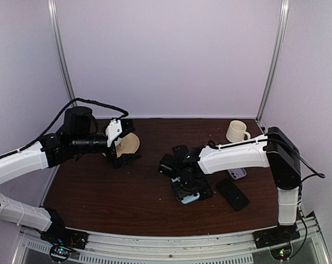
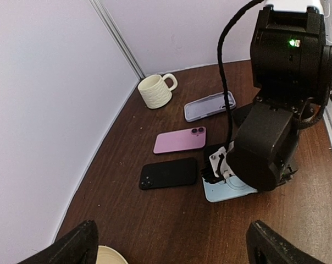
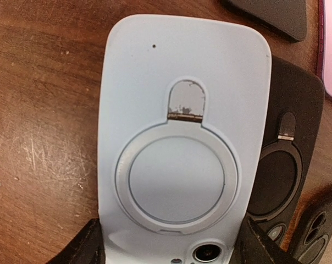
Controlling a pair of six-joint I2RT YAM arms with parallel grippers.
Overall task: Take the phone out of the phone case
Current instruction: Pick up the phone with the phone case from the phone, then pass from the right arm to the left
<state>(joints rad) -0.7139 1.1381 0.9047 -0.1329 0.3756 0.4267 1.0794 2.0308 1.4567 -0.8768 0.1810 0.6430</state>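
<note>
Hovering low over the dark wooden table (image 1: 111, 203), right end effector (image 3: 174, 248) pointed straight down at the light blue phone case (image 3: 182, 126). Case lying flat and back-up near the table's middle, round ring stand folded flat against it. Phone (image 3: 207, 253) seated inside, only its camera lens showing through the cutout at the end nearest the wrist camera. Dark fingers (image 3: 92, 247) set one at each long side of the case at that lens end, very close to its edges; possibly touching, but cannot tell from this close view whether clamped or merely bracketing. Black ring-stand case (image 3: 287, 165) pressed up against one long side of the blue one, apparently tucked a little under it.

Held up over the table's left rear, left end effector (image 1: 122, 146) spread wide and gripping nothing, a tan dish (image 1: 132, 144) just behind it.

Scattered beyond the blue case, as seen from the left wrist: black phone (image 2: 169, 173) lying back-up just beside it, pink phone (image 2: 180, 140) next along, a pale lilac case (image 2: 210, 105) farther on, and a cream ribbed mug (image 2: 155, 91) upright near the back corner.
</note>
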